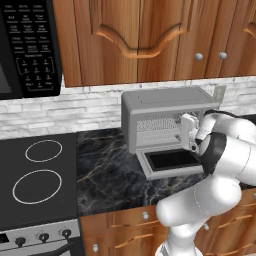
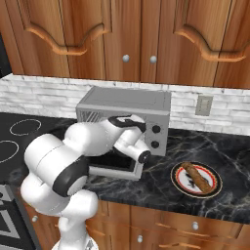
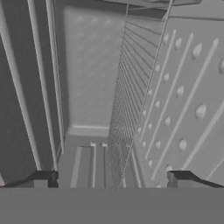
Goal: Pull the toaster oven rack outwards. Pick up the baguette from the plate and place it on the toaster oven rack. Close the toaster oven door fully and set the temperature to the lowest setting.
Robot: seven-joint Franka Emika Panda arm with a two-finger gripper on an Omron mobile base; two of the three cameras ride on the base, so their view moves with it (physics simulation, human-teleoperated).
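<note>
The light-grey toaster oven [image 1: 165, 102] stands on the dark counter with its door [image 1: 172, 161] dropped open and flat. My gripper [image 1: 181, 134] reaches into the right part of the cavity. In the hand view the gripper [image 3: 113, 181] is open, rolled on its side, and the wire rack [image 3: 131, 105] runs edge-on between its two fingertips [image 3: 41, 178], still inside the oven. The baguette [image 2: 197, 177] lies on the red-rimmed plate [image 2: 181, 184] to the right of the oven [image 2: 124, 105]. Two dark knobs [image 2: 156, 130] sit on the oven's right front.
A black microwave [image 1: 27, 47] hangs at the upper left, over a stovetop [image 1: 37, 175]. Wooden cabinets [image 1: 150, 35] run above the brick backsplash. A wall outlet [image 2: 203, 105] is behind the plate. Marbled counter [image 1: 105, 170] lies between stove and oven.
</note>
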